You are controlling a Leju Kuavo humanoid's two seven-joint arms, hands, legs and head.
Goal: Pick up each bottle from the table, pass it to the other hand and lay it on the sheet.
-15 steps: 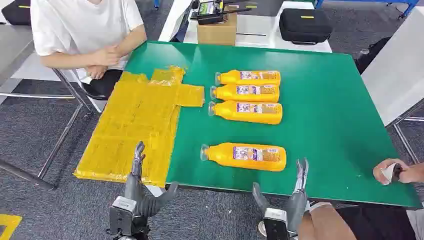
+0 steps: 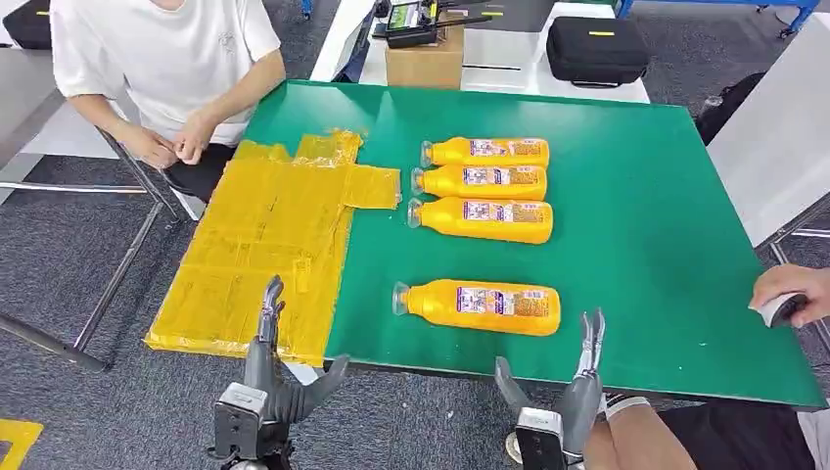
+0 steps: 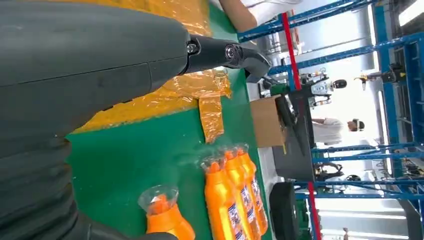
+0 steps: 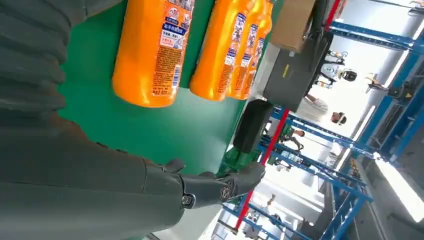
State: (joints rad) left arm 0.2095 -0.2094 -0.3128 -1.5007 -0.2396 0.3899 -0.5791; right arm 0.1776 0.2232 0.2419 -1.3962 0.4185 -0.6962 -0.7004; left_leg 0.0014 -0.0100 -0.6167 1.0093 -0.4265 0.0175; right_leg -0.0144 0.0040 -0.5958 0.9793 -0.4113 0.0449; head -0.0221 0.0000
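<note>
Several orange bottles lie on their sides on the green table [image 2: 636, 196], caps to the left. The nearest bottle [image 2: 478, 305] lies alone near the front edge; three more [image 2: 482, 180] lie side by side farther back. A yellow sheet [image 2: 262, 250] covers the table's left part. My left hand [image 2: 279, 377] hangs open above the sheet's front edge, holding nothing. My right hand [image 2: 573, 387] is open above the table's front edge, just right of the nearest bottle. The right wrist view shows the nearest bottle's base [image 4: 150, 55] close by; the left wrist view shows its cap [image 3: 160, 200].
A person in a white shirt [image 2: 166, 59] sits at the far left corner, hands near the sheet. Another person's hand [image 2: 793, 294] rests at the table's right edge. A cardboard box [image 2: 424, 59] and a black case [image 2: 597, 47] stand behind the table.
The seated person's hands have parted and shifted left. The hand at the right edge has moved up a little. My hands and the bottles have not moved.
</note>
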